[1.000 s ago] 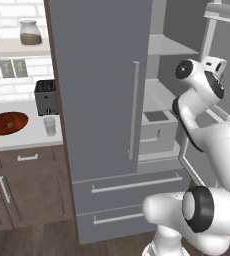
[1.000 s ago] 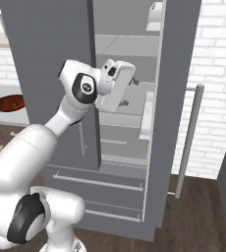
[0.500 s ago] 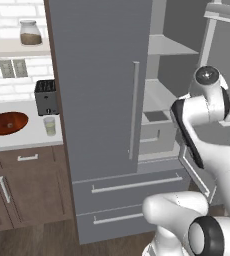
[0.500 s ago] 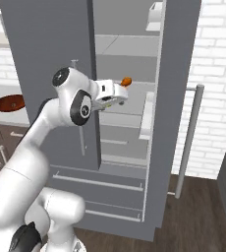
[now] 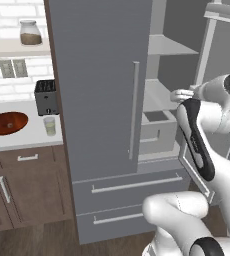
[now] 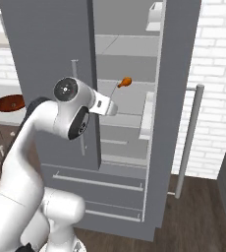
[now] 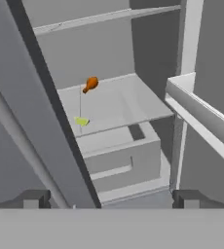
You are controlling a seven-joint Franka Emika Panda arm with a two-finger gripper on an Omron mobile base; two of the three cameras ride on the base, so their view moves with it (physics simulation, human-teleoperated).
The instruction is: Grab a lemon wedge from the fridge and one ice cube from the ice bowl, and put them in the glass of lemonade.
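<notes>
The grey fridge [image 5: 97, 75] has its left door shut and its right door swung open. On the middle shelf lies the tiny yellow lemon wedge [image 7: 81, 121], near the shelf's front edge. My gripper [image 7: 111, 199] hovers outside the opening, aimed at that shelf, open and empty, still well short of the wedge. From the base it shows as a white hand [image 6: 110, 108] reaching toward the fridge [image 6: 46, 49]. The reddish-brown ice bowl [image 5: 7, 123] and the glass of lemonade [image 5: 49, 126] stand on the counter to the left. The ice cube is hidden.
An orange-brown drumstick [image 7: 90, 84] lies further back on the same shelf, also seen as the drumstick [image 6: 125, 81]. A grey drawer bin [image 7: 119, 151] sits below the shelf. The open door's shelf [image 7: 201, 116] juts in at the right. A toaster [image 5: 47, 96] stands behind the glass.
The arm's upper joints have swung and the hand has come down from a raised pose to point level into the fridge opening. The jaws stayed open.
</notes>
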